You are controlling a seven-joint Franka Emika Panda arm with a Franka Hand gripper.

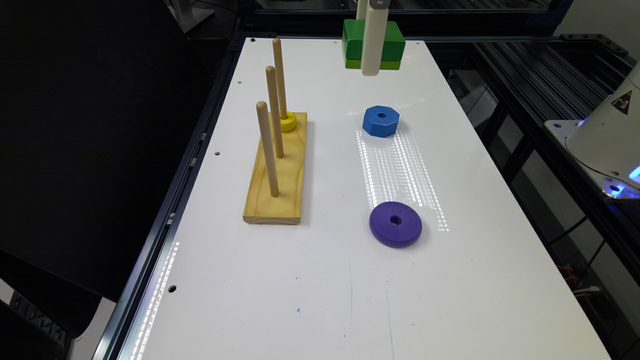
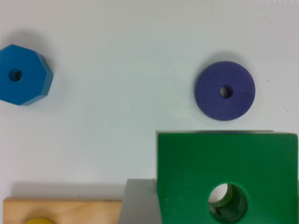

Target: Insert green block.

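Gripping green block in my end effector, aloft above far counter. Peg board lies toward exterior view's left, lower. Block's hole must line up over upright peg.

No readable text, brand or number appears on any object; the one sign is a triangular warning label with a dark symbol, too small to make out, on the white robot base at the exterior view's right edge
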